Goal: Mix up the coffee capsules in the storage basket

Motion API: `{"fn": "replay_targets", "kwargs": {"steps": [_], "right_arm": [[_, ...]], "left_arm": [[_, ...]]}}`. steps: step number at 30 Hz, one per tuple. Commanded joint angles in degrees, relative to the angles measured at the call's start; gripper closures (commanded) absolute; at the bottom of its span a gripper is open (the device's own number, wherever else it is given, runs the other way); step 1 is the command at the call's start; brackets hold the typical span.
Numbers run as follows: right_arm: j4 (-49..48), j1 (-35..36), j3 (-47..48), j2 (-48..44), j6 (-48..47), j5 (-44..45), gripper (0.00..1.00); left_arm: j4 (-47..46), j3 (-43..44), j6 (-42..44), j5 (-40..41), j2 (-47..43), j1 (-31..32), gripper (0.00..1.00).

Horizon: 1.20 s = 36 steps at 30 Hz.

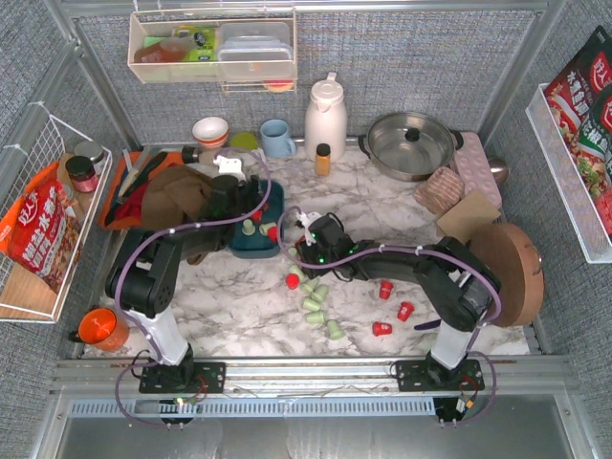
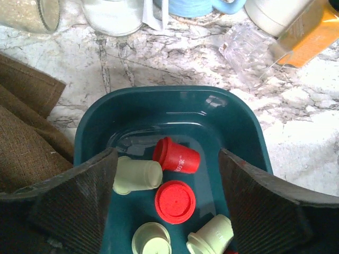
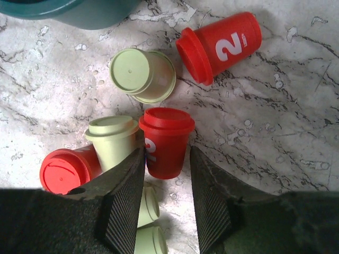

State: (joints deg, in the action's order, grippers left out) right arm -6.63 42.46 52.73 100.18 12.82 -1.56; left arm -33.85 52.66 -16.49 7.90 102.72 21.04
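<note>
Left tool (image 2: pixel 168 159) hangs over the dark teal rectangular plastic storage basket (image 2: pixel 241 124), ribbed fingers (image 2: pixel 79 196) spread wide, nothing between them. Down inside lie red and pale green plastic coffee capsules (image 2: pixel 176 156), five showing from the wrist. The basket sits left of centre on the white marbled tabletop (image 1: pixel 239 296).

Over to the right tool (image 3: pixel 166 153): it is part open around a red capsule with a white 2 (image 3: pixel 165 140), close by the basket's wall. A pale green capsule (image 3: pixel 112 140) touches its side, and a second red capsule (image 3: pixel 66 172) lies lower left. Another red 2 capsule (image 3: pixel 222 47) lies above it on its side. Further right, three loose red capsules (image 1: pixel 385 289) lie scattered apart.
</note>
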Motion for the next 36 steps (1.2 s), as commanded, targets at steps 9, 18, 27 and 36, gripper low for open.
{"fn": "replay_targets", "kwargs": {"steps": [9, 18, 27, 36], "right_arm": [[-1.5, 0.1, -1.2, -3.7, -0.9, 1.0, 0.73], [1.7, -1.5, -4.9, -19.5, -1.4, 1.7, 0.77], [2.6, -3.0, -7.0, -29.7, 0.6, 1.1, 0.77], [-2.8, -3.2, -9.1, -30.7, 5.1, -3.4, 0.77]], "left_arm": [[-3.1, -7.1, 8.0, -4.0, -8.3, 2.8, 0.01], [-32.6, -24.7, 28.6, -18.3, -12.7, 11.5, 0.01], [-62.4, -33.4, 39.3, -42.0, -5.7, 16.3, 0.01], [-62.4, -29.5, 41.6, -40.1, -3.4, 22.7, 0.01]]}}
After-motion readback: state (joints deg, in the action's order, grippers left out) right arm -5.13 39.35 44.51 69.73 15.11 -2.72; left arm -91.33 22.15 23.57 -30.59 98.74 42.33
